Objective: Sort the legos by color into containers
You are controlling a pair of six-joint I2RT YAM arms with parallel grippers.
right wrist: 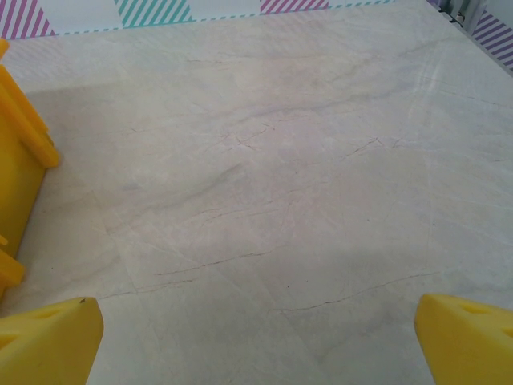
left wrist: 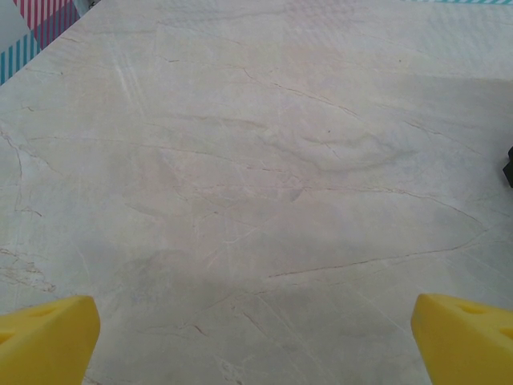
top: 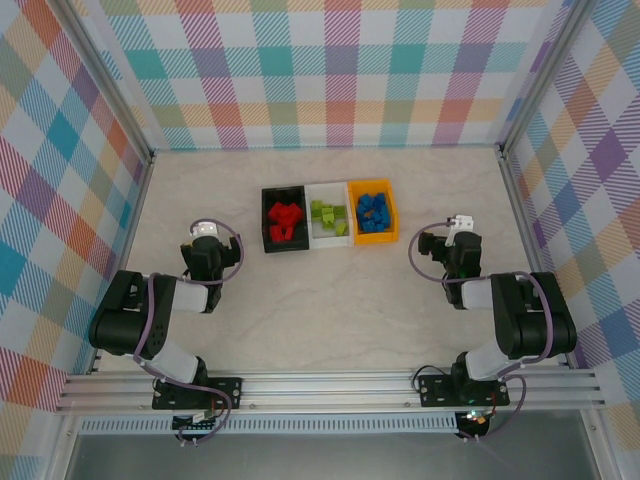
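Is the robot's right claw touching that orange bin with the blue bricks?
Apart. The top view shows a wide strip of bare table between the right claw and the orange bin.

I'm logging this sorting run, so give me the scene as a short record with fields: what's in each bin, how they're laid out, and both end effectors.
black rectangular plastic bin: red lego bricks
white rectangular plastic bin: lime green lego bricks
orange-yellow rectangular plastic bin: blue lego bricks
layout: one touching row, black left, white middle, orange-yellow right
left end effector: open, holding nothing, above the marbled table
right end effector: open, holding nothing, right of the orange-yellow bin
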